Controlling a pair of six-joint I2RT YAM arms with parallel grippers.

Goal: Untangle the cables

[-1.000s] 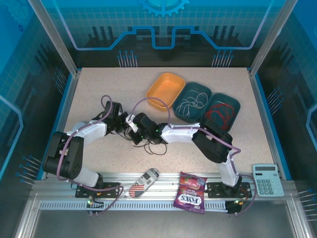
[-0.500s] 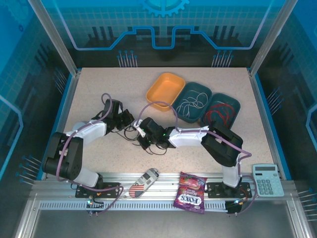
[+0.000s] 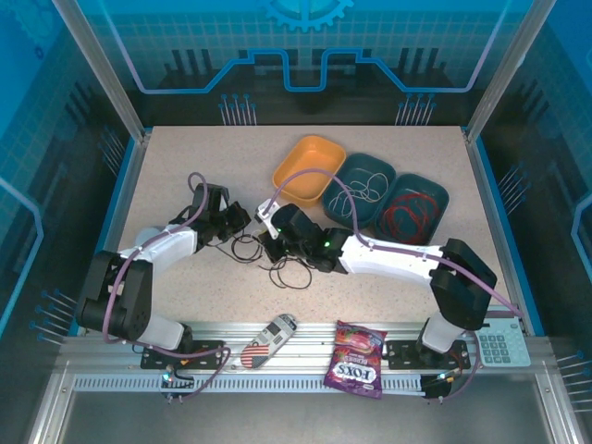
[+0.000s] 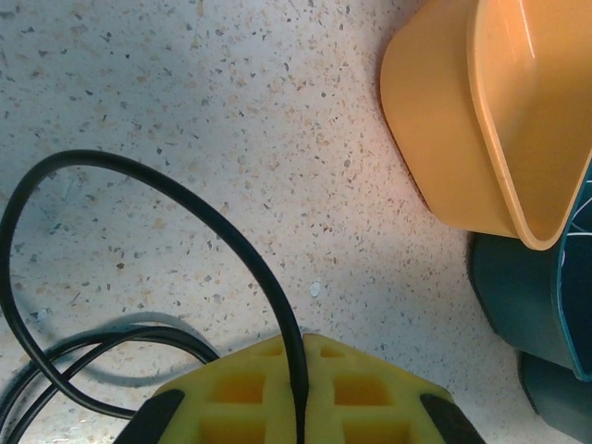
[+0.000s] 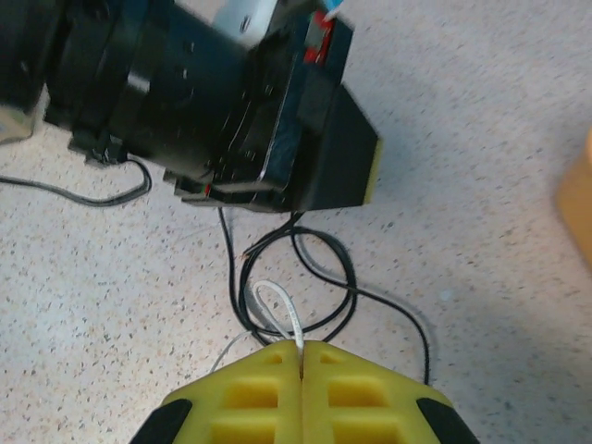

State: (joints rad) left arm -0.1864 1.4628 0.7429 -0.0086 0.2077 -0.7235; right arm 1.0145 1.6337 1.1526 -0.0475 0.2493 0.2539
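Standing in a far-right row: orange tray (image 3: pixel 310 153), middle teal tray (image 3: pixel 365 158) cradling white cable (image 3: pixel 361 194), right teal tray (image 3: pixel 427 183) cradling red cable (image 3: pixel 407 215). Clamping black cable (image 4: pixel 215 225) mid-table, pads pressed together: left gripper (image 4: pixel 301 388). Pinching a white strand (image 5: pixel 277 310): right gripper (image 5: pixel 302 365).

Robot lab cell: aluminium frame (image 3: pixel 102 69), blue panels (image 3: pixel 305 46).

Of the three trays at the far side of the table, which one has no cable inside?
The orange tray, leftmost of the three: its inside is bare. The middle teal tray holds a white cable, the right teal tray a red cable.
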